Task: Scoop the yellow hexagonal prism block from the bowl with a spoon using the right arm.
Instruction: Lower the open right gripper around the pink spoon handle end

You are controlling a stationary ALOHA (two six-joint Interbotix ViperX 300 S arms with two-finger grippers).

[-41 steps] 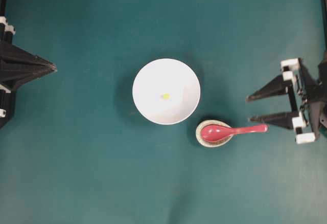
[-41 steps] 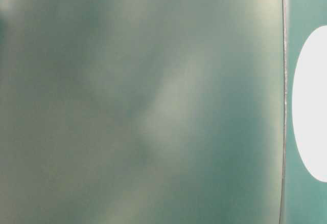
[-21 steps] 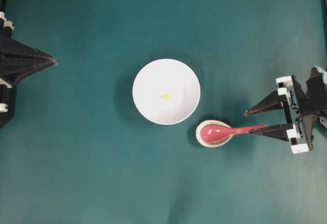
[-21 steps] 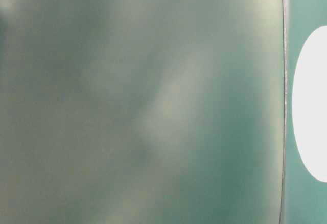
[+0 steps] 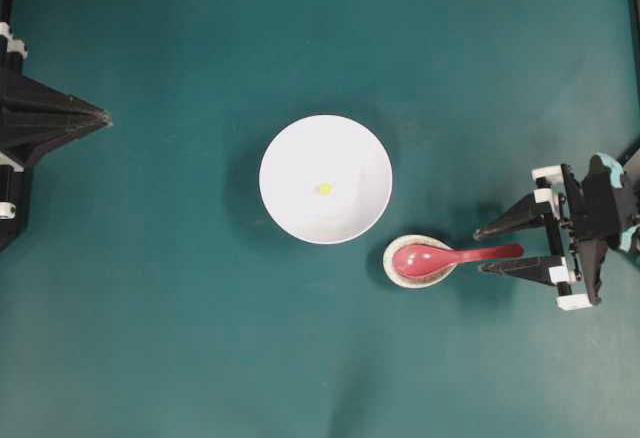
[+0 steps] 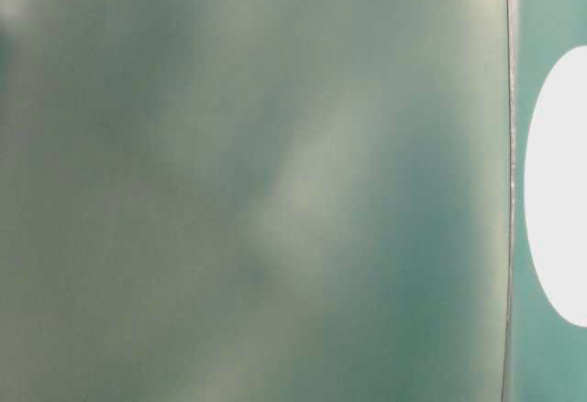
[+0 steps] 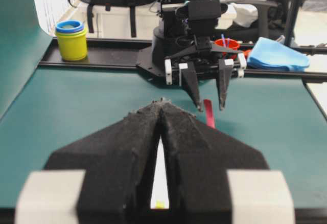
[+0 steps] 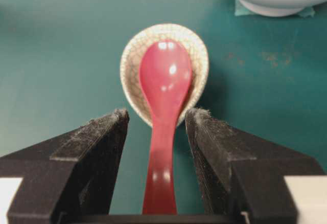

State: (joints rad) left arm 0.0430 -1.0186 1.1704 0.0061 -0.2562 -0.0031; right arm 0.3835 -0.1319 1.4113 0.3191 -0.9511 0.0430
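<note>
**Right gripper straddles the spoon handle, fingers wide apart**

From above, the white bowl [image 5: 325,179] sits near the middle of the green table [image 5: 200,338], and the tiny yellow hexagonal prism block [image 5: 325,188] lies inside it, close to the centre of the bowl's floor. Just to the right of the bowl and a little nearer, a small speckled spoon rest [image 5: 419,261] holds the scoop of the red spoon [image 5: 455,256], whose handle points right.

The right gripper [image 5: 480,250] reaches in from the right edge with its fingers spread wide, one on each side of the handle's end. In the right wrist view the handle runs down the gap between the two black fingers [image 8: 97,142], with green table showing on both sides of it, so nothing is clamped. The spoon lies in its rest.

The left gripper [image 5: 105,123] hangs at the far left edge, well apart from the bowl, its fingers pressed together to a point and holding nothing.

The table-level view is a blurred green wash with a white shape at its right edge.
</note>
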